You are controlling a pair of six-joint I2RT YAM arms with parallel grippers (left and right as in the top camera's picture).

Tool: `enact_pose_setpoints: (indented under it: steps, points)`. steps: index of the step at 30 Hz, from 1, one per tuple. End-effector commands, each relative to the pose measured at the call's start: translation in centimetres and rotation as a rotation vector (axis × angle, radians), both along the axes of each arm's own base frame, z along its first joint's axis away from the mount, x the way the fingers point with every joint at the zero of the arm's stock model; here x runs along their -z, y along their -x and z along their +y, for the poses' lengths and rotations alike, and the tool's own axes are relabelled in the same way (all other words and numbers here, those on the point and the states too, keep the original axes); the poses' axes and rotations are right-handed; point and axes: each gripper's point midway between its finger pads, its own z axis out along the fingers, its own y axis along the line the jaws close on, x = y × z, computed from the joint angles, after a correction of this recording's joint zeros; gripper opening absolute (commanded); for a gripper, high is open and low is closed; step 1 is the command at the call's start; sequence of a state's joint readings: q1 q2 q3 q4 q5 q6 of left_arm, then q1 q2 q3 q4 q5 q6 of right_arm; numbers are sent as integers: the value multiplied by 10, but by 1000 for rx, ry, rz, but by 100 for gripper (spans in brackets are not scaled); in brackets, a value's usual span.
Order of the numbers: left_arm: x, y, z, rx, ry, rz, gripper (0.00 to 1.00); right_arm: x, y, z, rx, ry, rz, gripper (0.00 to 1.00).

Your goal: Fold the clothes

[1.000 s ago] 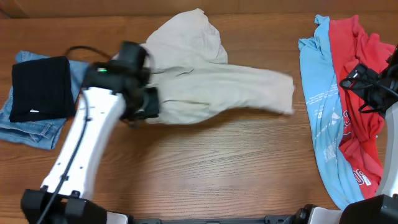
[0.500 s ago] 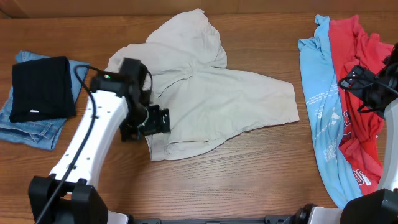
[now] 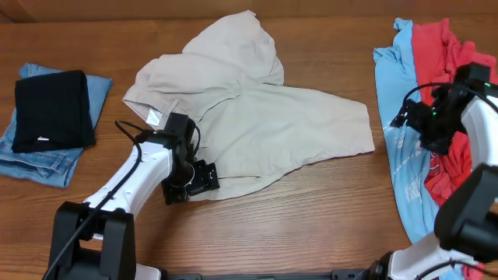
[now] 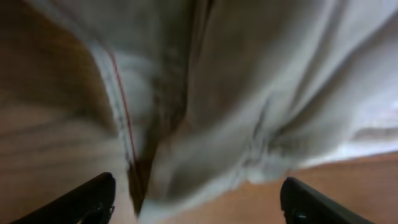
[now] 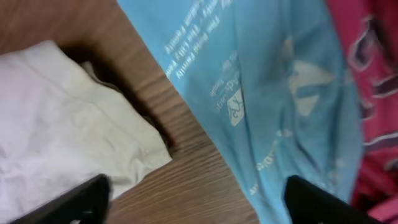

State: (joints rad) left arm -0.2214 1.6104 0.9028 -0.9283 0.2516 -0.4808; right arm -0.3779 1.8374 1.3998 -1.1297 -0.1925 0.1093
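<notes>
Nearest to me, the left gripper (image 3: 196, 180) hangs at the front edge of the beige shorts (image 3: 264, 117). Its fingers stand wide apart, and the cloth lies below them, blurred in the wrist view. The shorts lie spread in the middle of the counter (image 3: 311, 225), with one leg pointing to the right and a white label (image 3: 153, 118) turned out on the left side. At the right, the right gripper (image 5: 205, 208) is also spread apart and holds nothing. It is above the bare wood between the leg of the shorts and the light-blue top (image 3: 401, 155). The red top (image 3: 447, 62) lies partly over the blue one. Farther on the left, a black folded garment (image 3: 50, 109) rests on jeans (image 3: 31, 167).
</notes>
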Motion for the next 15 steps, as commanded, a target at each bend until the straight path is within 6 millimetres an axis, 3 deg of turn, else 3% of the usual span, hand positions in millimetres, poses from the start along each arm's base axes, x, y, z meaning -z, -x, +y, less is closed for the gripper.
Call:
enact_pose_setpoints:
  steps: [1,2,3,4,10,15]
  points:
    - [13,9,-1,-18,6,19,81,20,3,9,-14,-60,53,74]
    - [15,11,0,-18,5,21,79,23,4,9,-14,-64,62,66]
    - [17,13,0,-18,4,24,77,30,5,10,-13,-70,79,51]
    - [21,19,2,-18,1,38,77,42,5,9,-12,-79,107,20]
    - [29,34,6,-18,-12,78,81,66,-1,-7,-10,-6,126,20]
    - [32,39,7,-22,-15,88,85,71,-5,-43,9,176,127,21]
